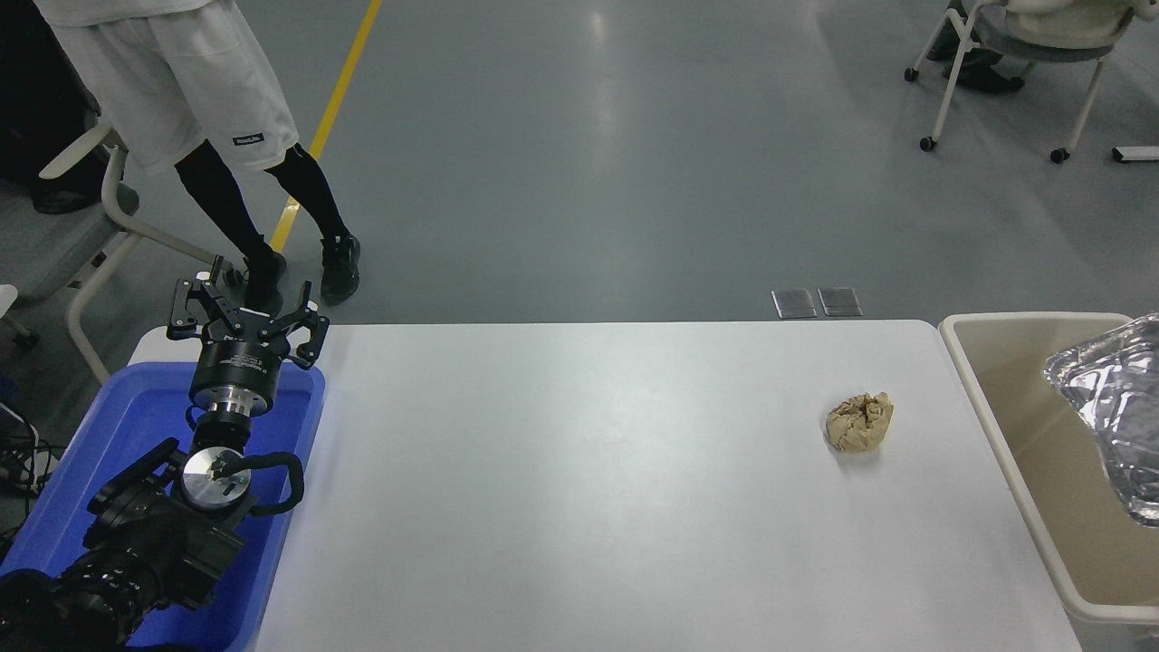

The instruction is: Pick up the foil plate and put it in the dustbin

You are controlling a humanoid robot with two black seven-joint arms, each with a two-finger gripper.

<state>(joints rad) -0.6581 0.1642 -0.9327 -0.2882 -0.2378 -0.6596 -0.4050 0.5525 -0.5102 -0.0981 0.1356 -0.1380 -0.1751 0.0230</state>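
Judging by the shiny crinkled silver foil plate [1112,412] still held up over our big beige plastic dustbin [996,435] at far right, placing looks unfinished. Our right arm is unseen; our left gripper [244,319] hangs parked, fingers spread, over the blue tub [109,453].

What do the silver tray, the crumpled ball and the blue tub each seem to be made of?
Foil plate: thin aluminium foil, shiny, creased and mirror-like. Crumpled ball: probably brown paper, matte, with sharp folds. Blue tub: likely moulded plastic, smooth with a slight sheen.
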